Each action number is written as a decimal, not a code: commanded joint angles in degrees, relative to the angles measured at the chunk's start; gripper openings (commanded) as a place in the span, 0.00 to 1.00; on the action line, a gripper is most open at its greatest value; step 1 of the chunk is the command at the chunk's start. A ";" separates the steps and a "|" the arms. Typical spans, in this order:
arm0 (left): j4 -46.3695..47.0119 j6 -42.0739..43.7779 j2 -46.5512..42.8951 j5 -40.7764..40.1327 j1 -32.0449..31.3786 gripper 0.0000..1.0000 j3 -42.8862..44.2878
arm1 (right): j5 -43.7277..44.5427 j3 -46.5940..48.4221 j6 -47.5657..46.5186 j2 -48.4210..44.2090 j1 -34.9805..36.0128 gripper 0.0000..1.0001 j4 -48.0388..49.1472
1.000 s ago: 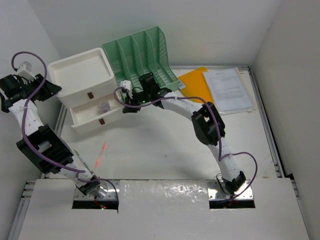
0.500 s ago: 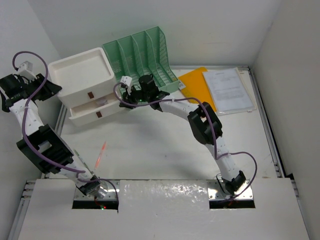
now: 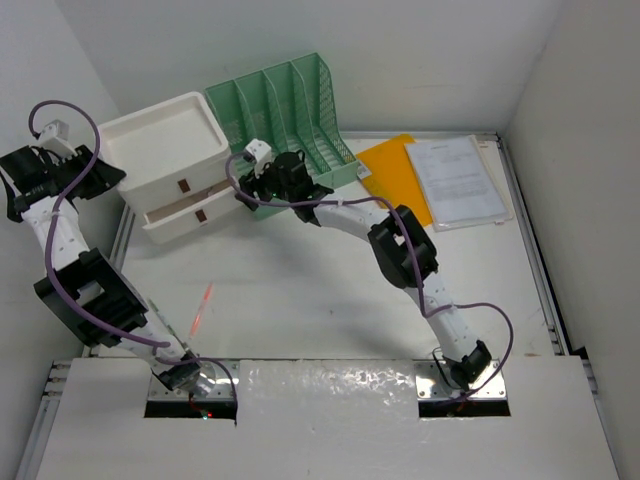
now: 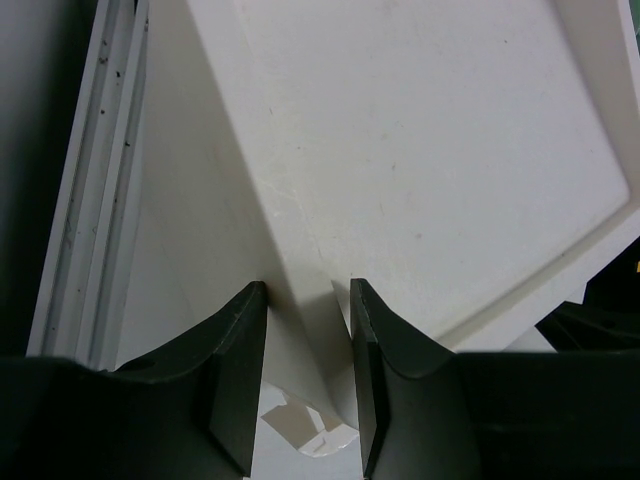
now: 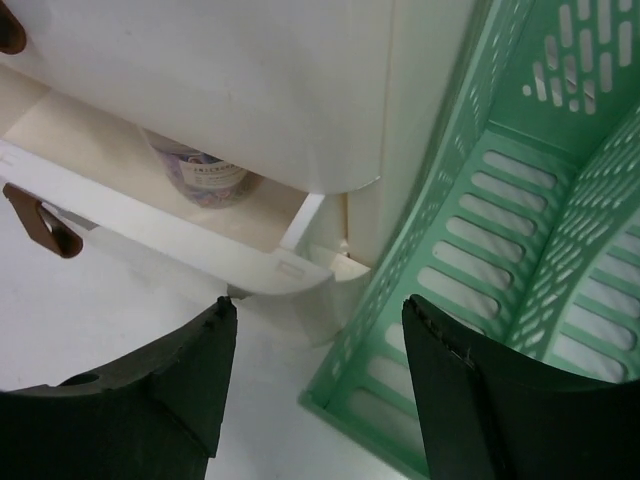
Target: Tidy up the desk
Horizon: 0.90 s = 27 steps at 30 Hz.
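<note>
- While the middle drawer [image 5: 200, 240] of the white drawer box [image 3: 165, 150] is standing slightly ajar, the right claw [image 5: 318, 305] is hovering just in front of its right end, jaws spread wide and holding nothing.
- A small jar [image 5: 205, 175] is sitting inside the drawer, partly hidden under the box's upper body.
- At the box's far left corner, the left claw [image 4: 305, 290] is sitting partly closed on the corner wall, apparently pinching it to steady the box.
- The table [image 3: 330, 290] is lying under everything as a wide white top with metal rails, stretching from the arm bases to the back wall.
- The step in hand is probably pushing the drawer fully shut. A flat, straight push on the middle of the drawer front is looking best, since pressing on one end could skew it in its slot.
- The left claw's grip is worth keeping so that the box is not sliding back.
- A green file rack [image 5: 520, 230] is standing right beside the drawer's right end, leaving the right claw little side room there.
- Open table is lying toward the arms, where only a red pen [image 3: 203, 308] is resting. An orange folder [image 3: 395, 165] and papers [image 3: 455, 180] are sitting well apart at the far right.
</note>
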 commanded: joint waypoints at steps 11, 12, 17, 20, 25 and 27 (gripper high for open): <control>-11.72 6.26 5.08 7.29 -2.30 0.00 -0.73 | 14.51 7.09 0.19 4.89 4.69 0.68 18.23; -12.77 6.79 6.04 7.73 -2.30 0.00 -0.12 | 15.31 7.35 0.63 5.07 5.04 0.68 19.62; -13.84 8.20 7.46 8.18 -2.48 0.00 0.50 | 24.00 11.72 2.12 7.52 5.84 0.68 18.34; -14.19 8.37 7.55 8.26 -2.56 0.00 0.94 | 25.69 13.33 1.69 8.50 5.84 0.68 16.04; -13.84 6.63 7.02 8.79 -2.56 0.00 0.25 | 30.86 4.47 -0.50 2.71 6.54 0.67 17.70; -12.35 5.13 6.41 9.84 -2.57 0.00 -1.68 | 32.89 3.57 -0.34 1.65 6.89 0.66 16.65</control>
